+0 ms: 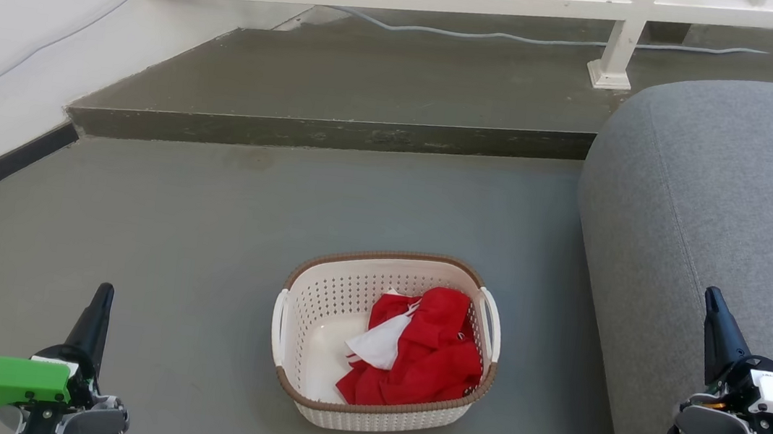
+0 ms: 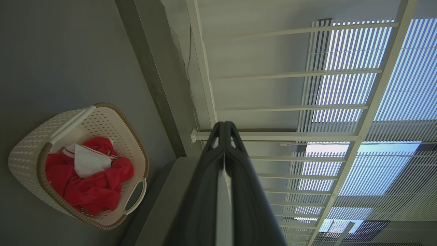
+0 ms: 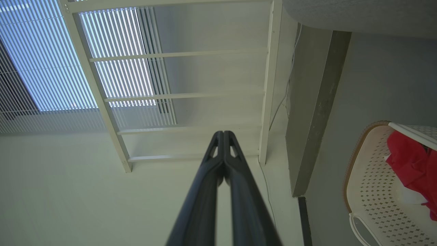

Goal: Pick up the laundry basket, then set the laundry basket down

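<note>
Basket (image 1: pixel 341 295) upright on floor (image 1: pixel 211 226), centre of head view, just beside grey sofa (image 1: pixel 723 197), below step (image 1: pixel 330 134). Red cloth (image 1: pixel 432 357) and white cloth (image 1: pixel 379 343) inside. Left gripper (image 1: pixel 103 295) and right gripper (image 1: pixel 714 304) flank basket, well apart from it, fingers pressed together, holding nothing.

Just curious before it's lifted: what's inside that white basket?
The laundry basket holds a crumpled red garment with a white cloth lying on it, piled toward the right. The basket's bare bottom shows at left; anything beneath the clothes is covered.
</note>
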Available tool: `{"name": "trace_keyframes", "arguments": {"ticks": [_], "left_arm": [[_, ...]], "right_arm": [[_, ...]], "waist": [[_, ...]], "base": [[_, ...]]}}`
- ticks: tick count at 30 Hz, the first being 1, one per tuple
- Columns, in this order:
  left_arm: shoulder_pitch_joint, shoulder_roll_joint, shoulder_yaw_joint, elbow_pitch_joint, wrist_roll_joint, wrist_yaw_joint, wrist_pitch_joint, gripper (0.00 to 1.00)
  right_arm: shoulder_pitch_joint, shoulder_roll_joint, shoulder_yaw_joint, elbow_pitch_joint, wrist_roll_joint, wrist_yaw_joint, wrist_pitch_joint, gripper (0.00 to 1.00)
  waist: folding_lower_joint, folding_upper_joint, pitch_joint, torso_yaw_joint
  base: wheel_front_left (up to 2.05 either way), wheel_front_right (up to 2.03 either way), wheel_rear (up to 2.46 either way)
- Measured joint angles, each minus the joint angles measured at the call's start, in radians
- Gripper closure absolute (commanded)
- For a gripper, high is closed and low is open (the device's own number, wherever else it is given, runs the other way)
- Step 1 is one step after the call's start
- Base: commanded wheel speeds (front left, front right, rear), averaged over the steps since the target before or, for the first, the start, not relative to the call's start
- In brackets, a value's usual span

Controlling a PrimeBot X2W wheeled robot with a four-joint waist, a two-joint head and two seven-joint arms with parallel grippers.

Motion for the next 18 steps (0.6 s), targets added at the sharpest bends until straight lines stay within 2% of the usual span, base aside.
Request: {"name": "trace_keyframes", "arguments": {"ticks": [18], "left_arm": [[-0.001,0.000,0.001,0.006,0.000,0.000,0.000,1.00]], "right_arm": [[0.000,0.000,0.000,0.000,0.000,0.000,0.001,1.00]], "waist": [[0.0000,0.0000,0.000,0.000]], "base": [[0.00,0.00,0.00]]}}
